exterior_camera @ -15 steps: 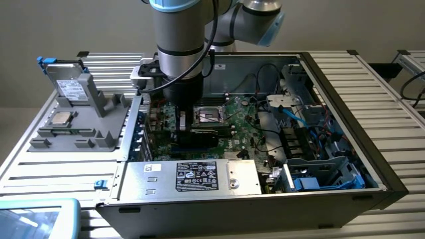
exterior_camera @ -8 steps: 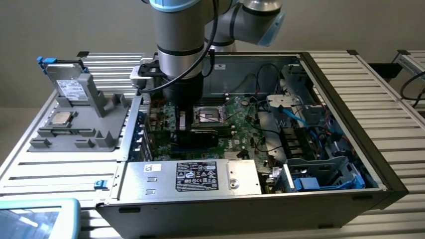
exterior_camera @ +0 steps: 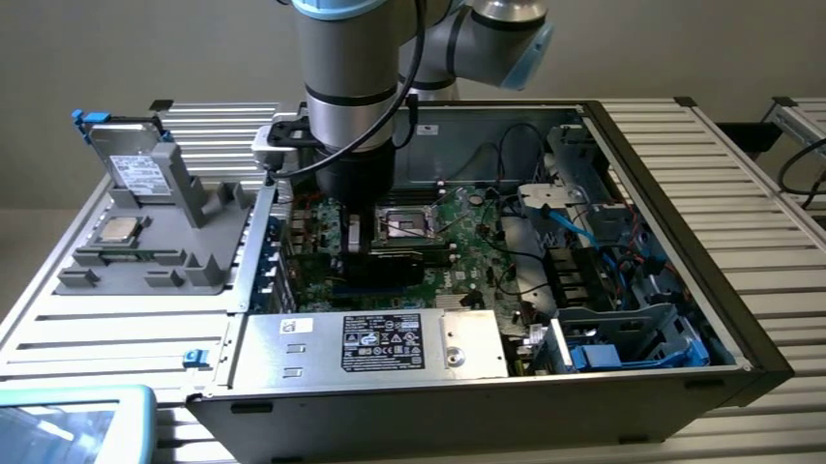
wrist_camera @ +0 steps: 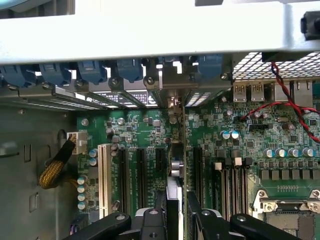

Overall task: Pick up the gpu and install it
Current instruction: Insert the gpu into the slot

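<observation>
The gpu (wrist_camera: 174, 170) appears edge-on in the wrist view, standing upright over the green motherboard (wrist_camera: 135, 130) among the black expansion slots (wrist_camera: 141, 175), its end bracket (wrist_camera: 173, 102) against the case's rear wall. My gripper (wrist_camera: 176, 212) is shut on the card, with one black finger on each face. In the exterior view, my gripper (exterior_camera: 351, 242) reaches down into the open computer case (exterior_camera: 671, 155) at the board's side toward the exterior view's left. There the gpu (exterior_camera: 387, 259) shows as a dark block just below it, beside the processor socket (exterior_camera: 406, 224).
A silver power supply (exterior_camera: 374, 343) sits at the case's near side, with cables and a blue drive cage (exterior_camera: 633, 338) at the exterior view's right. A grey fixture (exterior_camera: 168, 232) outside the case holds a silver chip (exterior_camera: 119, 229). Blue slot latches (wrist_camera: 90, 70) line the rear wall.
</observation>
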Controlling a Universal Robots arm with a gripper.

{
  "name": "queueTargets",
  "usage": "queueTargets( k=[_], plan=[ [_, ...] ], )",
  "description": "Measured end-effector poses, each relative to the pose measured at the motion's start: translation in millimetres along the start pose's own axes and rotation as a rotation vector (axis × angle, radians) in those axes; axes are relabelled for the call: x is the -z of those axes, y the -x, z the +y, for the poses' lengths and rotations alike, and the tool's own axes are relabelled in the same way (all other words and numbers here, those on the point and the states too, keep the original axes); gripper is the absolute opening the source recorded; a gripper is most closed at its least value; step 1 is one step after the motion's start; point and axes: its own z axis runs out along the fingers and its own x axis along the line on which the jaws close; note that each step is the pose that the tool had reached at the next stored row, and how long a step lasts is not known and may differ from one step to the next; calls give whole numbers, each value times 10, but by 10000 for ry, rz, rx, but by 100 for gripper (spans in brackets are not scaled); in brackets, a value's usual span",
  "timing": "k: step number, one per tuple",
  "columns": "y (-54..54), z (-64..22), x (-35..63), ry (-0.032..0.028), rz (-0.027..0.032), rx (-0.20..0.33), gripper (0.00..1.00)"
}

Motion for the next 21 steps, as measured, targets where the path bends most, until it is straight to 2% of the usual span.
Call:
queueTargets(
  k=[4, 11, 13, 21],
  plan=[
    [-12, 0, -2, 0, -43, 1, 27],
    [-17, -1, -3, 1, -56, 2, 27],
    [-38, -3, -4, 11, -105, 3, 27],
    [-39, -3, -4, 11, -106, 3, 27]
  ],
)
